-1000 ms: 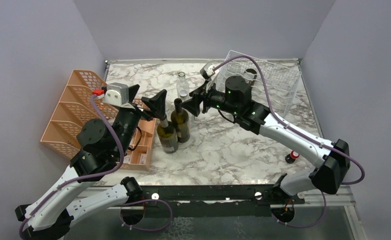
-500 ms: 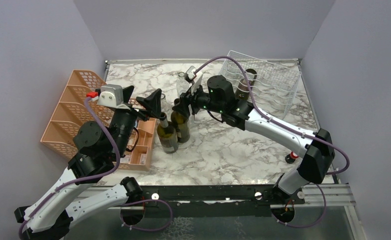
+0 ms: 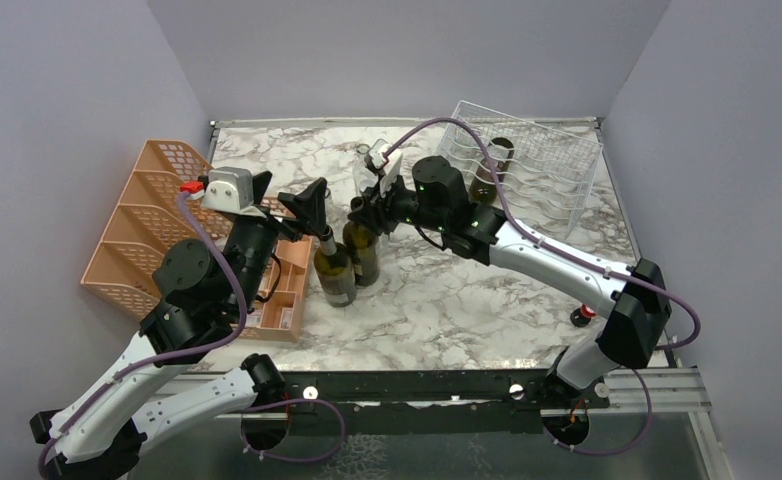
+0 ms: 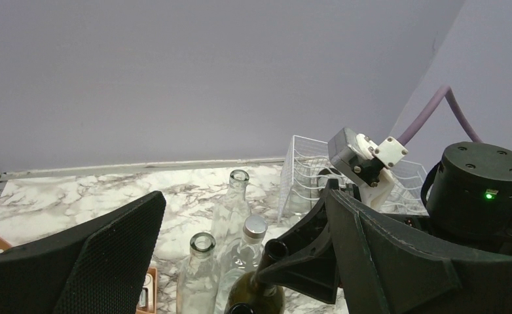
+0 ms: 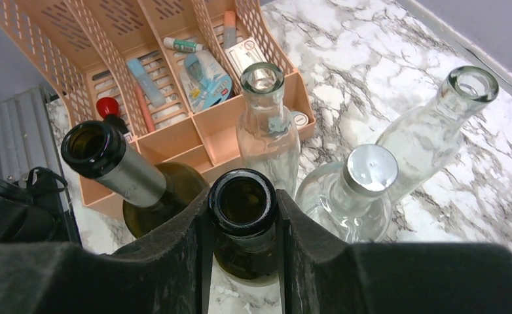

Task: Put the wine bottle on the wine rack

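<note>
The wine bottle (image 5: 243,199) stands on the table (image 3: 447,290) among other bottles (image 5: 266,131), its neck pinched in my right gripper (image 5: 243,219). My left gripper (image 3: 289,197) hangs wide open nearby. Next, I think, I lift it straight up and carry it to the wine rack (image 3: 557,170).

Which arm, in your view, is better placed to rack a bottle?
Right: the right hand grips the dark green glass wine bottle and is nearer the silvery wire rack; the left hand hangs open.
</note>
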Tool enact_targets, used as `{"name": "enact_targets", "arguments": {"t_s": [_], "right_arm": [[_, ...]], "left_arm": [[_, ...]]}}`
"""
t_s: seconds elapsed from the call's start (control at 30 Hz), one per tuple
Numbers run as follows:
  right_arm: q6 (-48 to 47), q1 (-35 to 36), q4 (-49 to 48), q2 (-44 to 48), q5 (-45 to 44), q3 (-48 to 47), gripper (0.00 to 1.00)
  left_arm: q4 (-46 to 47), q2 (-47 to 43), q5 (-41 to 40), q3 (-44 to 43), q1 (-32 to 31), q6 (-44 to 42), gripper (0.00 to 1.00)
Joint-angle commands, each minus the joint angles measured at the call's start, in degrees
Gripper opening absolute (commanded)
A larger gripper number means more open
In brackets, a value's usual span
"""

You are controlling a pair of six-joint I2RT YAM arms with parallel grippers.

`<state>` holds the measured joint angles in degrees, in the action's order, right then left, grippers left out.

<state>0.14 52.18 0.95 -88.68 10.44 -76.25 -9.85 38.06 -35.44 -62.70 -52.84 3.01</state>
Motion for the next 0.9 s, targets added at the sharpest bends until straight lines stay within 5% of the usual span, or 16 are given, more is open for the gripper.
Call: {"name": "enact_targets", "arguments": {"t_s": [0.0,0.37,0.63,0.87], "right_arm": [[-1.13,0.46,-2.77,5.54,-2.75,2.02,0.05],[-0.01,0.44,2.54,14.41,-8.28,8.57,0.06],[2.65,0.46,2.52,15.26,-8.61,12.53,0.48],[2.83,0.46,0.26,12.03,-7.05,11.53,0.53]], "left_arm": [[-0.79,0.27,0.03,-0.13,0.02,0.52,0.99],[-1.75,3.81,4.10,-0.74,0.02,0.25,0.99],[-1.32,5.80,4.83,-1.19,0.01,0.16,0.99],[-1.62,5.73,4.60,-0.92,0.02,0.57,0.99]]}}
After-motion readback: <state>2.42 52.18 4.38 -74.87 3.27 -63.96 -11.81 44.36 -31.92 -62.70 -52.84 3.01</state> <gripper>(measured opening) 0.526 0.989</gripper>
